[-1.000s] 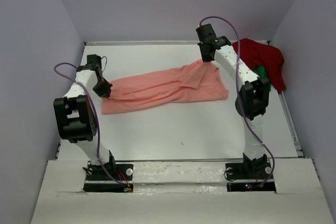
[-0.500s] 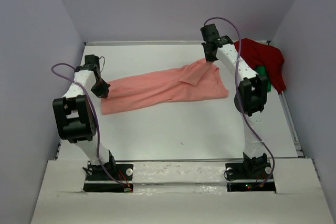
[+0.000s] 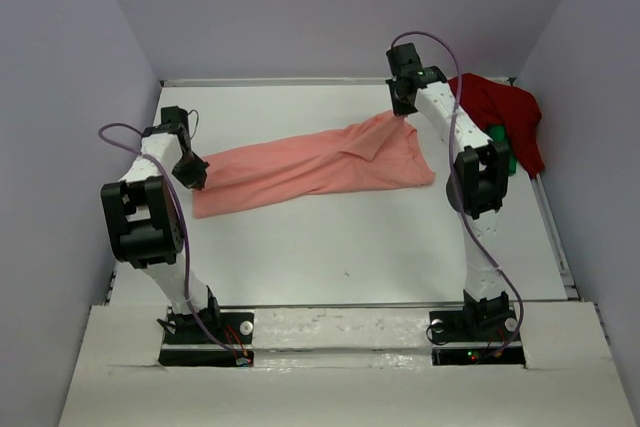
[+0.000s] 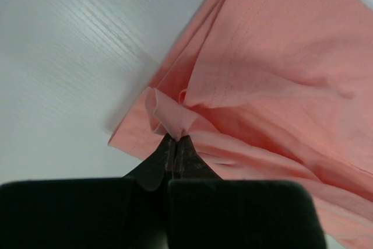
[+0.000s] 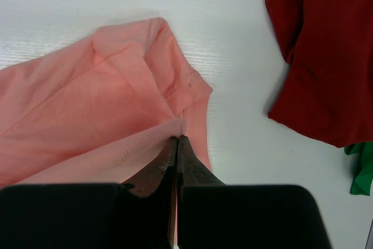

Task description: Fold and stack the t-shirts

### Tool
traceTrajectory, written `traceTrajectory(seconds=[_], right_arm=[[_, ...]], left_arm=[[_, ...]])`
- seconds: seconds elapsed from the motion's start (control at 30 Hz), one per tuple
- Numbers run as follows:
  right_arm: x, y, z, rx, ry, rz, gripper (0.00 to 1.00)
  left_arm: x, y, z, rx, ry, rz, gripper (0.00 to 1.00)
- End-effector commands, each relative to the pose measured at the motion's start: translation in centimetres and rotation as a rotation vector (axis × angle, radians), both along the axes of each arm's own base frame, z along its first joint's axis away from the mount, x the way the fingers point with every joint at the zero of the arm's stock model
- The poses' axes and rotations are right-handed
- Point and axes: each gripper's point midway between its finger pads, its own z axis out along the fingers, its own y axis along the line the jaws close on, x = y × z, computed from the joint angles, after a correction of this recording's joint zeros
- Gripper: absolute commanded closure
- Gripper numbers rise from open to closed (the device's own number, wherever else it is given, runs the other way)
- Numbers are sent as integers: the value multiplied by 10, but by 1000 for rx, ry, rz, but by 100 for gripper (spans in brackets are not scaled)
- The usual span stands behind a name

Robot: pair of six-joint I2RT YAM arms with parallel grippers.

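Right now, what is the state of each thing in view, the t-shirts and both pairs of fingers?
salmon-pink t-shirt: stretched long across the table, creased, pinched at both ends.
dark red t-shirt: crumpled heap at the far right, not folded.
green t-shirt: mostly hidden beside the dark red one, state unclear.
left fingers: shut on a fold of the salmon-pink t-shirt.
right fingers: shut on the salmon-pink t-shirt's edge.
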Motion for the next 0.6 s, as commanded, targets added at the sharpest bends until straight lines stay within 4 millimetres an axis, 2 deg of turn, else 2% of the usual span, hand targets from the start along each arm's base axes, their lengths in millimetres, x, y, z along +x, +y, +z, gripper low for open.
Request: traceTrajectory(seconds=[0.0, 0.37, 0.5, 0.53, 0.57], right_arm=[[17, 2, 7, 8, -51, 17, 100], [35, -2, -5, 18, -59, 7, 100], [38, -6, -10, 8, -46, 30, 100], [39, -6, -9, 6, -51, 28, 100], [39, -5, -11, 9, -47, 31, 100]], left_arm=[[10, 5, 7, 11, -28, -1, 100], [20, 8, -4, 15, -14, -8, 100], [24, 9, -6, 19, -21, -6, 96], [25, 9, -7, 18, -25, -10, 89], [26, 8, -8, 12, -26, -12, 87]])
